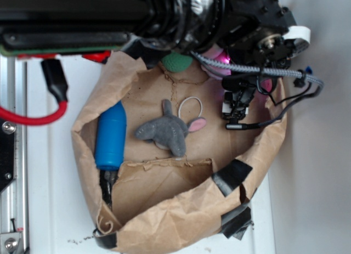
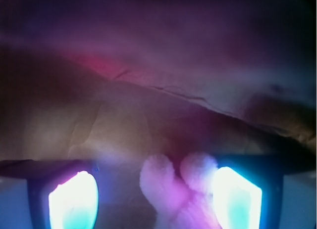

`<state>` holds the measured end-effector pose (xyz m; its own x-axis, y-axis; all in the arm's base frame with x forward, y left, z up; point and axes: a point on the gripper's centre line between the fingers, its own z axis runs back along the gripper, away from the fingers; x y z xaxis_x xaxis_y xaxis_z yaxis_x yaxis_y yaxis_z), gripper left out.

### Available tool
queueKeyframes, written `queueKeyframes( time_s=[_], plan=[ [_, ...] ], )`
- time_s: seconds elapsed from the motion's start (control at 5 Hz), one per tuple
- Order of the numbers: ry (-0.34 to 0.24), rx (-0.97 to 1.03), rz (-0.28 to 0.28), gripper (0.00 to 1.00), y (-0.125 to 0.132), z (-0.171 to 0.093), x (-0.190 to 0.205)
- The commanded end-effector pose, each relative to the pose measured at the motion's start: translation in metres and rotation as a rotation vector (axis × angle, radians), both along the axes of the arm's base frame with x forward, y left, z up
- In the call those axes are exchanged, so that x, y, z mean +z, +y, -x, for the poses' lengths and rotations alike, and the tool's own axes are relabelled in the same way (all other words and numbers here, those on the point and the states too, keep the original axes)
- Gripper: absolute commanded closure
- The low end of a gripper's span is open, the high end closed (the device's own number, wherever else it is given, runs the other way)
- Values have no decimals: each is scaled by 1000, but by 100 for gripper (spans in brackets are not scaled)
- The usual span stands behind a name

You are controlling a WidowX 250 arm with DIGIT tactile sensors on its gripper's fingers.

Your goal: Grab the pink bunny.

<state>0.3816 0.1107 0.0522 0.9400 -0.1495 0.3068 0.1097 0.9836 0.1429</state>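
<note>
The tool [image 2: 154, 197] has its two glowing pads [image 2: 73, 202] spread, with the fuzzy pink bunny [image 2: 173, 189] between them and nearer one side; whether either pad touches it I cannot tell. From outside, the bunny is a pink patch under the arm at the far rim of a crumpled brown paper bag [image 1: 164, 213]. Nearby lie a green crocheted ball [image 1: 176, 62], a grey plush animal [image 1: 167, 130] and a smooth blue cylinder [image 1: 111, 136]. The tabletop [image 1: 52, 182] is white.

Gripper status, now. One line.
Gripper: open, its glowing fingers either side of the pink bunny, which sits nearer one of them; whether it touches is unclear, and nothing is gripped yet.
</note>
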Motion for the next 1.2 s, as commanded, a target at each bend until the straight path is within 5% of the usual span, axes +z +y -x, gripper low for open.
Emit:
queueKeyframes(
  time_s=[0.0,1.0],
  plan=[
    [-127,9,-130,100,5,-18,21],
    [-148,29,-106,100,7,-9,17]
  ],
)
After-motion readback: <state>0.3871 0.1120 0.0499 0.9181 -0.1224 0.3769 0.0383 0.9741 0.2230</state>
